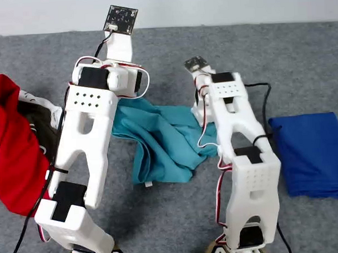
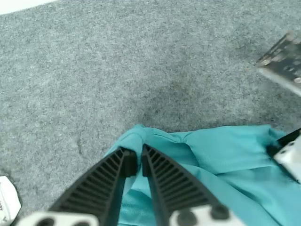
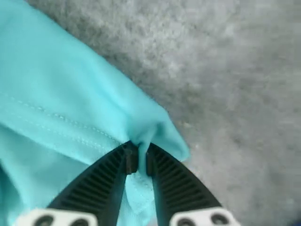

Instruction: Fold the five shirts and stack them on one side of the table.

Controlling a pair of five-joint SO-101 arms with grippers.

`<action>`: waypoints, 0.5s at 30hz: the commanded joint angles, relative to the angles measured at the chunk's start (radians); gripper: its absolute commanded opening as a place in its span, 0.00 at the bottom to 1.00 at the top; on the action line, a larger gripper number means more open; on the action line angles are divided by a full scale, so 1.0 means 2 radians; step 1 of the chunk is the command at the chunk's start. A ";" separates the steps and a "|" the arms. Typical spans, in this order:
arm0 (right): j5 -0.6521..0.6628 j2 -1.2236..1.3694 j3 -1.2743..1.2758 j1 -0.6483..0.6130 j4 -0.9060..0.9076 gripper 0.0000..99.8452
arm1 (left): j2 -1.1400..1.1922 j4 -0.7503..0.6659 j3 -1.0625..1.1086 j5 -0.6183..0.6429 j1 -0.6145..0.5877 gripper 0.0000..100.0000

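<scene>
A teal shirt [image 1: 158, 138] lies crumpled on the grey carpet between my two arms. My left gripper [image 2: 136, 157] is shut on a corner of the teal shirt [image 2: 211, 155] at its far left edge. My right gripper [image 3: 138, 157] is shut on a pinched fold of the teal shirt [image 3: 61, 103] at its far right edge. In the high view both grippers are hidden under the arms' bodies. A folded blue shirt [image 1: 311, 152] lies at the right side. A red shirt [image 1: 11, 143] sits heaped at the left over a dark shirt [image 1: 38, 123] and a white one [image 1: 37, 100].
Grey carpet [image 1: 278, 61] covers the table. The other arm's parts [image 2: 284, 61] show at the edge of the left wrist view. Bare carpet stretches beyond the teal shirt toward the back.
</scene>
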 commanded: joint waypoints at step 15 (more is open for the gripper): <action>0.001 -0.300 -0.004 0.037 -0.041 0.01 | -0.099 -0.089 -0.036 0.003 -0.008 0.01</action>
